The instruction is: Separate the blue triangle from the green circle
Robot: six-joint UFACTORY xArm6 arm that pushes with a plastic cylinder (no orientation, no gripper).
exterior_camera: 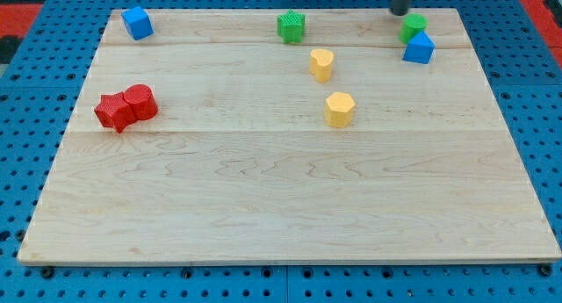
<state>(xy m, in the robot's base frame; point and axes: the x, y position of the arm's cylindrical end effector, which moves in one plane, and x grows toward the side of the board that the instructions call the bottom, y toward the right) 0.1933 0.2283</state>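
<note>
The blue triangle [419, 49] lies near the view's top right on the wooden board [281, 198]. The green circle [414, 26] sits just above it, touching or nearly touching its upper edge. My tip [399, 10] is at the view's top edge, just up and left of the green circle, close to it. Only the lower end of the rod shows.
A green star-shaped block [291, 26] lies at top centre. A blue cube [137, 23] is at top left. Two yellow blocks [321, 64] [339, 109] lie right of centre. Two red blocks [140, 101] [113, 111] touch each other at the left.
</note>
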